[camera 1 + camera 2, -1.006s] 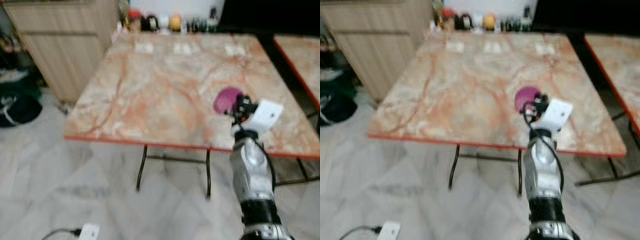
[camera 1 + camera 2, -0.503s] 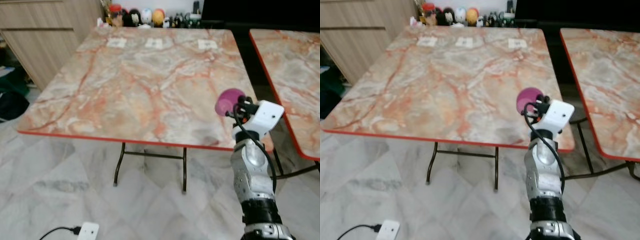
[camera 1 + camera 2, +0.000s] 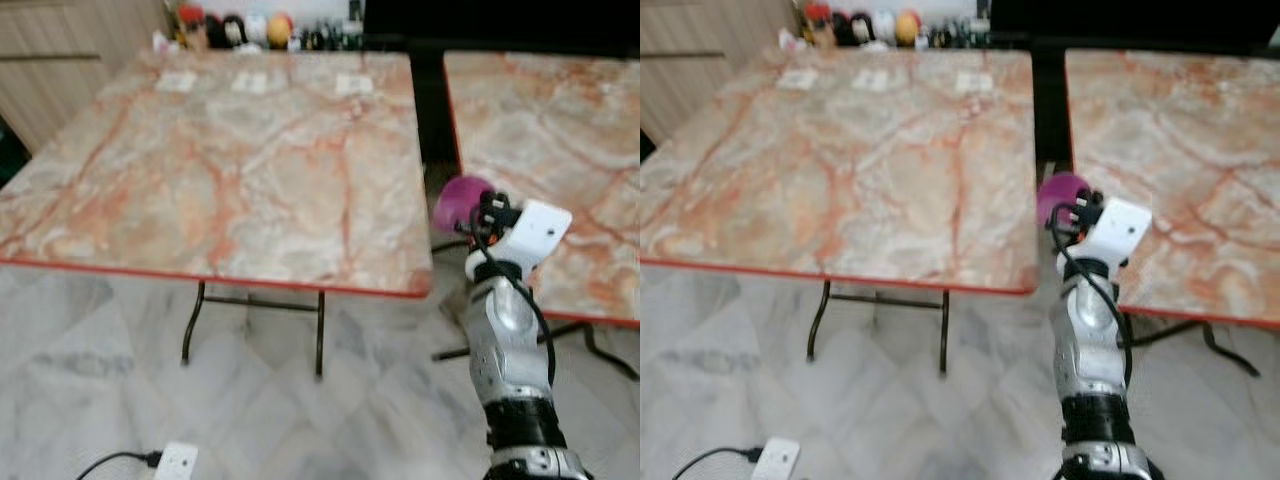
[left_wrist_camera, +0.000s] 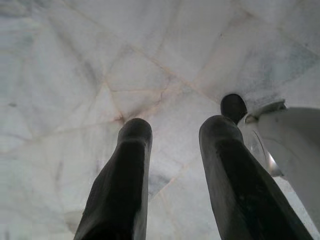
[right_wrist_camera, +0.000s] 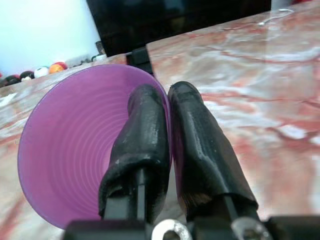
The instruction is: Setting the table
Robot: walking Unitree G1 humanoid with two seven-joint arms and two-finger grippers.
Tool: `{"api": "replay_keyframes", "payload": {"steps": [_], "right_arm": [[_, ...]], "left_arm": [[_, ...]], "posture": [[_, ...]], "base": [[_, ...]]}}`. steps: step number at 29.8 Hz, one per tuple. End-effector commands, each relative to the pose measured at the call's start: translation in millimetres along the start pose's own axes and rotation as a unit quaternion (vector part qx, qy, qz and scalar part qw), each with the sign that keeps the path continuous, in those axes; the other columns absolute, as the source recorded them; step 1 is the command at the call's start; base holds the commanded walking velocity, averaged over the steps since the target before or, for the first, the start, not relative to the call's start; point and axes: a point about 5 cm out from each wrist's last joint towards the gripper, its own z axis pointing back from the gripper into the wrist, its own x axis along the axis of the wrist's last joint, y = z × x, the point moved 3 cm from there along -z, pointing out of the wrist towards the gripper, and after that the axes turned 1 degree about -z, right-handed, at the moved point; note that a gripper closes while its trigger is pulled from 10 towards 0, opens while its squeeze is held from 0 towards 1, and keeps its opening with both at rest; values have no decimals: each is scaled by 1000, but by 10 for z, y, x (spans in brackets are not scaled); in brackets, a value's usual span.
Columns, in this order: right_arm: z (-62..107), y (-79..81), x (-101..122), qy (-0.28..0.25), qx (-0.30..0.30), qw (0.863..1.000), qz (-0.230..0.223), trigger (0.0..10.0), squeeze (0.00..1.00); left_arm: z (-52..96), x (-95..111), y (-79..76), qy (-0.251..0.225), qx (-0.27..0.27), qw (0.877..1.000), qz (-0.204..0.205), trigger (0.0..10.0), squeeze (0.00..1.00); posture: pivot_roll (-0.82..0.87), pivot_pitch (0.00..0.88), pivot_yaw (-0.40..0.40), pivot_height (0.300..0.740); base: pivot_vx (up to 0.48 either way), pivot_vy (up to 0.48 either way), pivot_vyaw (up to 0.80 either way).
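Two marble-topped tables side by side, a dark narrow gap between them. Left table (image 3: 210, 170) bare over most of its top; three small pale cards (image 3: 255, 83) near the far edge, row of small jars and figures (image 3: 235, 30) lined along that far edge. Right table (image 3: 560, 140) bare across the visible top. Right claw (image 5: 167, 145) pinching a purple cup (image 3: 458, 200) by its rim, over the gap by the right table's near left corner. Floor (image 3: 90, 370) open below; white block with cord (image 3: 175, 462) on my left claw held above it.

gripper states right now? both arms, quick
Left gripper: open, empty, hanging idle over the marble floor.
Right gripper: shut on the rim of the purple cup, one finger inside, one outside.
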Motion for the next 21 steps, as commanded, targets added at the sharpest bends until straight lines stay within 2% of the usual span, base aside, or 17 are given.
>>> {"api": "replay_keyframes", "payload": {"steps": [1, 14, 21], "right_arm": [[-8, -53, 35, -5, -8, 1000, 3, 10000, 0], [-33, -81, 61, -8, -10, 1000, 9, 10000, 0], [-44, -112, 79, -9, -12, 1000, 12, 10000, 0]], "left_arm": [[13, -86, -84, 15, -10, 1000, 1, 10000, 0], [9, -66, -116, 10, -11, 1000, 8, 10000, 0], [5, -55, -145, 9, -10, 1000, 14, 10000, 0]], "posture": [[-90, 109, 56, 740], [-96, 106, 44, 740], [-104, 103, 33, 740]], "base": [[0, -472, 0], [0, -460, 0], [0, 0, 0]]}}
